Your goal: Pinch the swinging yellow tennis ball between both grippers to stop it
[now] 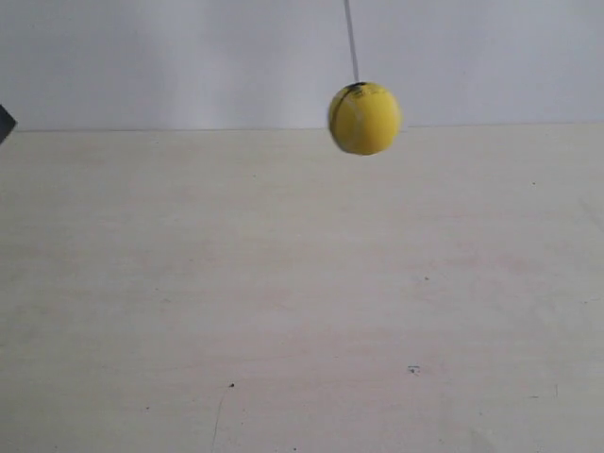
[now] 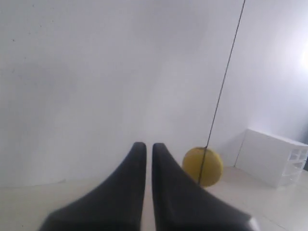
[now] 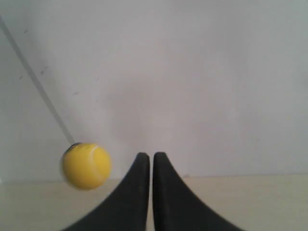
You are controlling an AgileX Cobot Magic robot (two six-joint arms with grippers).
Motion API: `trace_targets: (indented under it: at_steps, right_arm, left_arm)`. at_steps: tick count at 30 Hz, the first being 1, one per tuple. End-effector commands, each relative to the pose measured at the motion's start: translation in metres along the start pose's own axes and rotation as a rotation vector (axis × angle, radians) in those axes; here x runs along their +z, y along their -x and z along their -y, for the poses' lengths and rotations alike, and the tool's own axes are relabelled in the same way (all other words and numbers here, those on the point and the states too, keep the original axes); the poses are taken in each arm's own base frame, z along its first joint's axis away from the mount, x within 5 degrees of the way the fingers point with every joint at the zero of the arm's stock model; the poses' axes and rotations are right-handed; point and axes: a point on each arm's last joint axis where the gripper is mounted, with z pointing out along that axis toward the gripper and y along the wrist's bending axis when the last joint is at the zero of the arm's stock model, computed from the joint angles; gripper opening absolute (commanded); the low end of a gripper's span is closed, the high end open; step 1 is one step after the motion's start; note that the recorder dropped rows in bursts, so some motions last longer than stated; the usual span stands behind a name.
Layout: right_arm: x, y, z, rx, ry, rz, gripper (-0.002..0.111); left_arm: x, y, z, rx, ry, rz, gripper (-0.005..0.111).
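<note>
The yellow tennis ball [image 1: 364, 118] hangs on a thin string [image 1: 351, 38] above the pale table, near the back wall, blurred by motion. In the left wrist view the ball [image 2: 202, 166] hangs beyond and to one side of my left gripper [image 2: 145, 146], whose black jaws stand nearly together with only a thin slit and nothing between them. In the right wrist view the ball [image 3: 86, 165] hangs beside my right gripper [image 3: 148, 156], also shut and empty. Neither gripper touches the ball. No gripper jaws show in the exterior view.
A pale wooden table [image 1: 283, 302] spreads below the ball, with a white wall [image 1: 189, 57] behind. A white block-like structure [image 2: 276, 156] stands on the table in the left wrist view. A small dark corner [image 1: 5, 123] pokes in at the exterior view's left edge.
</note>
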Motion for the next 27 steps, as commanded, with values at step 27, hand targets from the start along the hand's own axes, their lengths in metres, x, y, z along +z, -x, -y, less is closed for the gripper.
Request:
trace_targets:
  at_steps: [27]
  right_arm:
    - [0.185,-0.089,-0.026,-0.231,0.606,-0.390,0.000]
  left_arm:
    - [0.087,-0.077,-0.064,0.138,-0.192,-0.317,0.005]
